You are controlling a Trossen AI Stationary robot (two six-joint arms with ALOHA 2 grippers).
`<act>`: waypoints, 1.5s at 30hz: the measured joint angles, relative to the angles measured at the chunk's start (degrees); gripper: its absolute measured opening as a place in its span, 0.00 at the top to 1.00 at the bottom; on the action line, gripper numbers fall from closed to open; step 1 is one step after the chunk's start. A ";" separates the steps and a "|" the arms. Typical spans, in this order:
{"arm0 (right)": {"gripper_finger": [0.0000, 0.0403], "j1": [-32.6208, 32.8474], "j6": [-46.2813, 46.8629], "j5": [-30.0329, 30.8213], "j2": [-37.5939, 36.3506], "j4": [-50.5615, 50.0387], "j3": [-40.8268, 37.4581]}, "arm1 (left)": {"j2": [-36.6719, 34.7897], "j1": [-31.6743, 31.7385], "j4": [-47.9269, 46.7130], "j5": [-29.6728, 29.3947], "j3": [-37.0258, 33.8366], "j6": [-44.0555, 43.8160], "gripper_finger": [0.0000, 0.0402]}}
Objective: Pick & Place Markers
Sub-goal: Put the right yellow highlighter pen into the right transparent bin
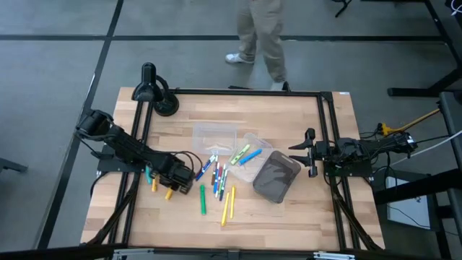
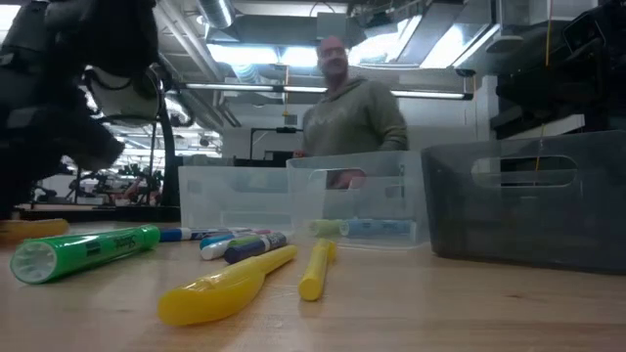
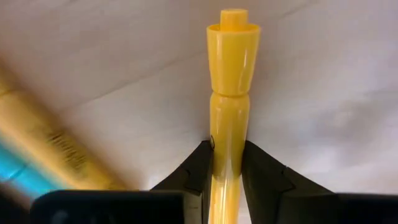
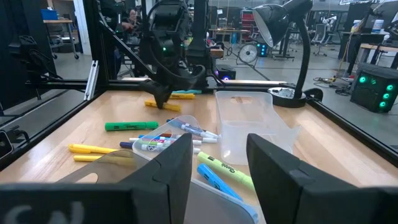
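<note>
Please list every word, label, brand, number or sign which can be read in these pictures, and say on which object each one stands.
No text can be read with certainty.
Green marker: dark print on the barrel, too blurred to read.
Yellow marker held in the left pincer: no print visible.
Second marker lying beside it: dark lettering, blurred.
Markers in the clear tray: labels too small to read.

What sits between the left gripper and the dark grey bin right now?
In the high view, between left gripper and bin lie loose markers and a clear tray holding two more.
</note>
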 joint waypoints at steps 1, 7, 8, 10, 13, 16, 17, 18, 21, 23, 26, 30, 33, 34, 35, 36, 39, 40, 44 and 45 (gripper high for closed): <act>0.62 0.00 0.00 0.02 0.00 0.02 0.00 | 0.00 0.02 1.14 -0.28 0.05 0.64 0.85; 0.62 0.00 0.00 0.00 0.00 0.00 0.00 | 0.00 -0.13 8.78 -2.79 0.05 3.22 0.85; 0.62 0.00 0.00 0.00 0.00 0.01 0.00 | 0.00 -0.17 9.95 -3.08 0.05 3.42 0.85; 0.62 0.00 0.00 0.00 0.00 0.02 0.00 | 0.00 -0.20 11.70 -3.16 0.11 4.03 0.85; 0.62 0.00 0.00 0.01 0.00 0.00 0.00 | 0.00 -0.56 14.48 -3.79 0.11 5.11 0.85; 0.62 0.00 0.00 0.00 0.00 0.01 0.00 | 0.00 -0.75 17.05 -5.38 0.16 6.02 0.85; 0.62 0.00 0.00 0.01 0.00 0.01 0.00 | 0.00 -0.89 17.93 -6.02 0.18 6.52 0.85; 0.62 0.00 0.00 0.00 0.00 0.02 0.00 | -0.02 -0.94 18.80 -6.65 0.18 7.11 0.85; 0.62 0.00 0.00 0.00 0.00 0.01 0.00 | -0.04 -1.36 20.11 -10.37 0.20 8.30 0.85; 0.62 0.00 0.00 0.00 0.00 0.02 0.00 | -0.05 -1.74 20.81 -12.96 0.20 8.30 0.85; 0.62 0.00 0.00 0.01 0.00 0.01 0.00 | -0.09 -2.29 22.07 -14.33 0.20 8.60 0.85; 0.62 0.00 0.00 0.00 0.00 0.00 0.00 | -0.11 -2.89 24.69 -16.09 0.20 10.70 0.85; 0.62 0.00 0.00 0.02 0.00 0.02 0.00 | -0.13 -2.86 27.33 -16.93 0.22 13.46 0.85; 0.62 0.00 0.00 0.00 0.00 0.00 0.00 | -0.13 -2.86 28.26 -16.93 0.22 14.55 0.85; 0.62 0.00 0.00 0.00 0.00 0.00 0.00 | -0.14 -2.86 29.26 -16.87 0.22 15.54 0.85; 0.62 0.00 0.00 0.00 0.00 0.02 0.00 | -0.15 -2.86 30.17 -16.73 0.26 16.51 0.85; 0.62 0.00 0.00 0.00 0.00 0.00 0.00 | -0.15 -3.08 33.13 -16.53 0.29 19.60 0.85; 0.62 0.00 0.00 0.00 0.00 0.01 0.00 | -0.15 -3.22 34.05 -16.53 0.29 20.66 0.85; 0.62 0.00 0.00 0.01 0.00 0.00 0.00 | -0.15 -3.23 37.86 -16.52 0.29 24.94 0.85; 0.62 0.00 0.00 0.00 0.00 0.00 0.00 | -0.15 -3.23 38.84 -16.50 0.29 25.81 0.85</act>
